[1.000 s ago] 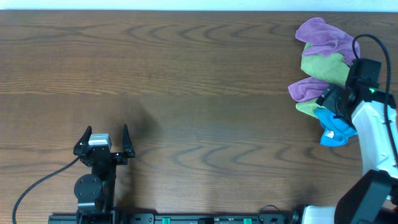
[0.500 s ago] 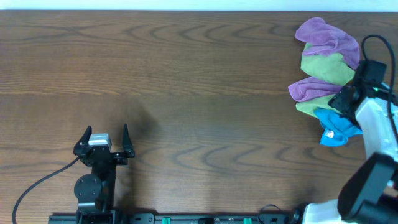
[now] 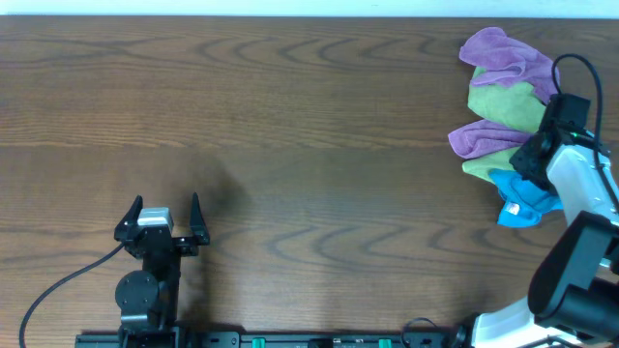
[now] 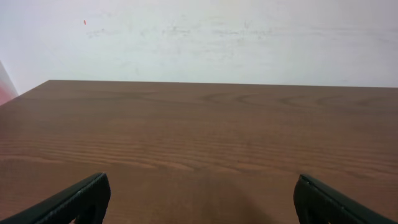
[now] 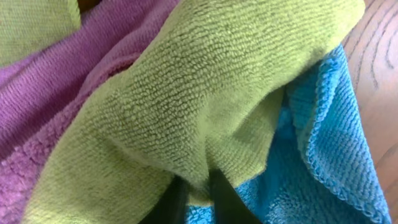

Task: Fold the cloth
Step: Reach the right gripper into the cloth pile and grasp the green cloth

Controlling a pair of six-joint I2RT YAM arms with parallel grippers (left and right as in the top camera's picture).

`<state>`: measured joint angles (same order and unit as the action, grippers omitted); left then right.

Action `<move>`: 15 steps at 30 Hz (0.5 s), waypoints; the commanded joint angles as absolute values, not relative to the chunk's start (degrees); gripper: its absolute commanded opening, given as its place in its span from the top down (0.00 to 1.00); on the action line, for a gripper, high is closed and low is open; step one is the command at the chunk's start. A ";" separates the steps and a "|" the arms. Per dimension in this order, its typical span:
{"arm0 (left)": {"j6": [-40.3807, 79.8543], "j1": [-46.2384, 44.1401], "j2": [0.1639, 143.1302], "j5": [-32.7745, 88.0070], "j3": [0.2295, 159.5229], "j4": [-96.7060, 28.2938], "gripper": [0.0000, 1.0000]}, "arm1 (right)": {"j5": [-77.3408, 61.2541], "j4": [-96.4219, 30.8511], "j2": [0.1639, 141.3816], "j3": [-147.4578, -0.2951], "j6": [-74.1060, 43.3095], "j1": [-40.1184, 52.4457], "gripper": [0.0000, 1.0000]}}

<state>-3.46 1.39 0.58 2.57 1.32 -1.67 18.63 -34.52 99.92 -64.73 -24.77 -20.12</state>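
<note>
No text, brand, number or sign can be read in any view; the grey block [image 3: 155, 219] in the overhead view is too small to tell whether it bears lettering; the faint smudges on the wall [image 4: 186, 32] form no legible characters.
</note>
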 commanded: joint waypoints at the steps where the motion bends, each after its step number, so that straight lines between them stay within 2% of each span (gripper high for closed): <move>1: -4.29 1.58 0.27 0.91 0.27 -4.40 0.05 | 19.07 -34.02 100.07 -64.73 -24.56 -20.45 0.95; 8: -4.29 1.58 0.27 0.91 0.27 -4.43 0.05 | 20.56 -33.76 99.96 -65.47 -22.00 -20.45 0.98; 15: -4.29 1.58 0.27 0.91 0.27 -4.43 0.05 | 18.79 -39.99 99.96 -72.55 -21.71 -20.18 0.99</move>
